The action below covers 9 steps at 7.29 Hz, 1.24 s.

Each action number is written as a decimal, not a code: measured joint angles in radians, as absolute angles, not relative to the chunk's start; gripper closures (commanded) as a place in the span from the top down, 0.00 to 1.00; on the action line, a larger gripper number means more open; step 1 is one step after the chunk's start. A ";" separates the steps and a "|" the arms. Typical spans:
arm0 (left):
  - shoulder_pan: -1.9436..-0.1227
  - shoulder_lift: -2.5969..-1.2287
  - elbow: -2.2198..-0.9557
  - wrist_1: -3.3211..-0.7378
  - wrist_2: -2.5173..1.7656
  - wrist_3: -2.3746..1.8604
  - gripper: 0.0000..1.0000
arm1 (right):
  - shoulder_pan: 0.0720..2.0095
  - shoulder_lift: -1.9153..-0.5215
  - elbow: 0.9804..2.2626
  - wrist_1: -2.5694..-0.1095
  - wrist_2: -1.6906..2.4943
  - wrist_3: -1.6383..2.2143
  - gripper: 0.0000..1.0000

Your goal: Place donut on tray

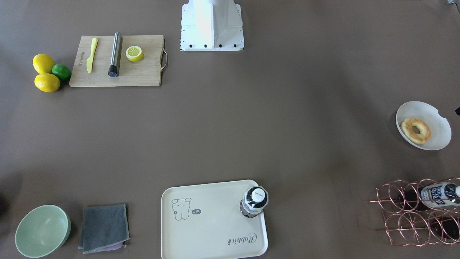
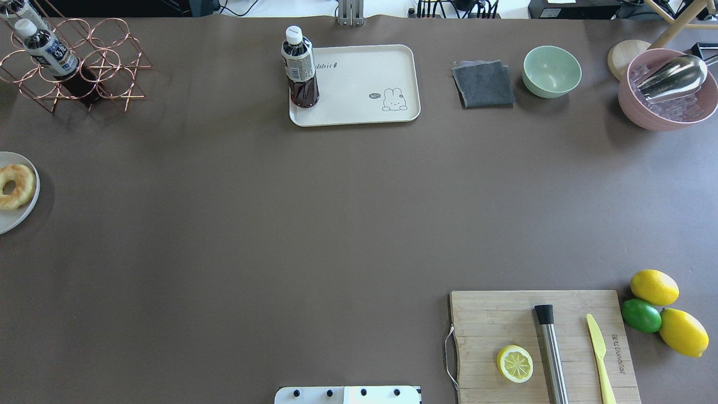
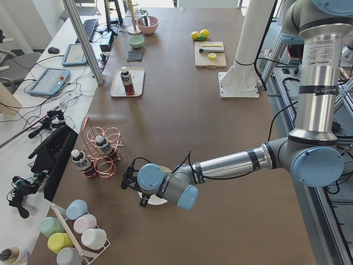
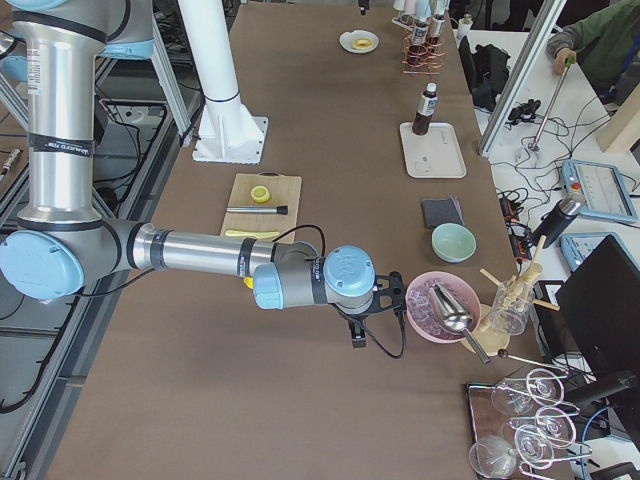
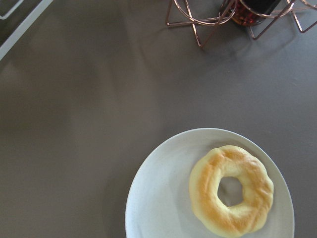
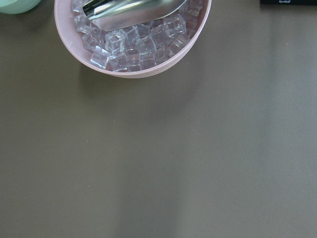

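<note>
The golden donut point(image 1: 415, 130) lies on a round white plate point(image 1: 436, 135) at the table's left end; it also shows in the overhead view point(image 2: 14, 186) and, from close above, in the left wrist view point(image 5: 231, 191). The cream tray point(image 1: 212, 223) with the grey drawing lies at the far middle edge point(image 2: 359, 78), a dark drink bottle point(image 2: 300, 67) upright on one corner. My left gripper point(image 3: 130, 178) hovers over the plate, seen only in the left side view; it is open. My right gripper point(image 4: 398, 297) is beside a pink ice bowl point(image 4: 440, 308); it is also open.
A copper wire rack point(image 2: 73, 67) with bottles stands beyond the plate. A grey cloth point(image 2: 483, 84) and green bowl point(image 2: 552, 71) lie right of the tray. A cutting board point(image 2: 538, 342) holds a lemon half, steel rod and yellow knife, with lemons and a lime point(image 2: 641, 315) beside it.
</note>
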State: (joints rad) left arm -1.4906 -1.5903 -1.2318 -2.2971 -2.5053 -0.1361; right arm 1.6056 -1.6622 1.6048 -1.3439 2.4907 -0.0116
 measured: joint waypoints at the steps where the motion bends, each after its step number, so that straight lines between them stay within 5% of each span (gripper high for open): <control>1: -1.448 -1.631 -1.178 -2.297 -2.486 -0.159 0.98 | 1.603 -1.663 1.599 -1.343 2.489 0.000 1.00; 9: -1.347 -1.706 -0.998 -2.302 -2.437 -0.124 0.97 | 1.598 -1.663 1.594 -1.341 2.488 0.023 1.00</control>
